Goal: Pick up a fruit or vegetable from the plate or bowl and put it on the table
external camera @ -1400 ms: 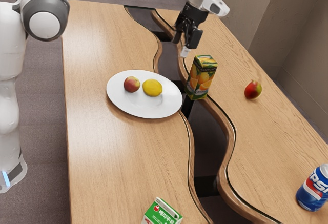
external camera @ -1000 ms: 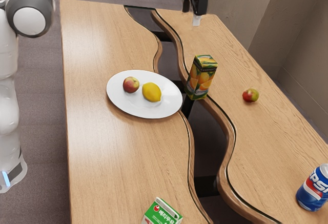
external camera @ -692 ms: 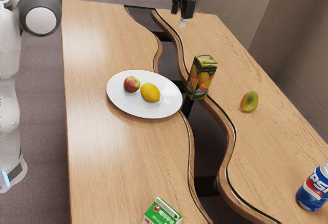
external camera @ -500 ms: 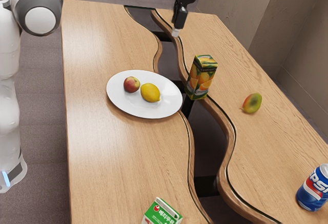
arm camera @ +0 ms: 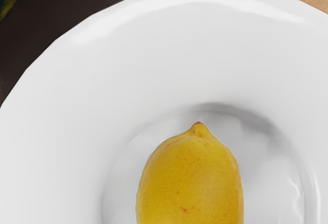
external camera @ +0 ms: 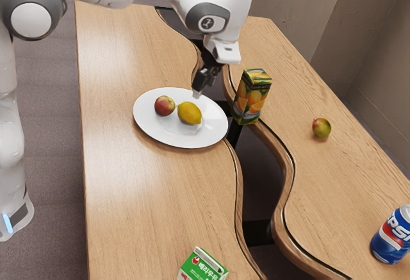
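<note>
My gripper (external camera: 198,91) hangs just above the white plate (external camera: 154,129), over its rim on the side nearer the juice carton, tilted and close to the lemon (external camera: 189,113). A red-yellow apple (external camera: 164,106) rests beside the lemon on that plate. From the wrist view, the lemon (arm camera: 189,183) lies in the hollow of the plate (arm camera: 102,75), close below my hand, its pointed tip showing. Whether the gripper touches the lemon cannot be told.
An orange juice carton (external camera: 251,97) stands beside the plate, near the dark wavy gap (external camera: 259,177) through the table (external camera: 147,216). Across the gap are a red-green fruit (external camera: 321,127) and a Pepsi can (external camera: 392,235). A green-white carton (external camera: 202,266) stands at the near edge.
My hand has come down from the table's far end to the plate. The lemon has shifted and turned slightly, and the red-green fruit across the gap has rolled a little.
</note>
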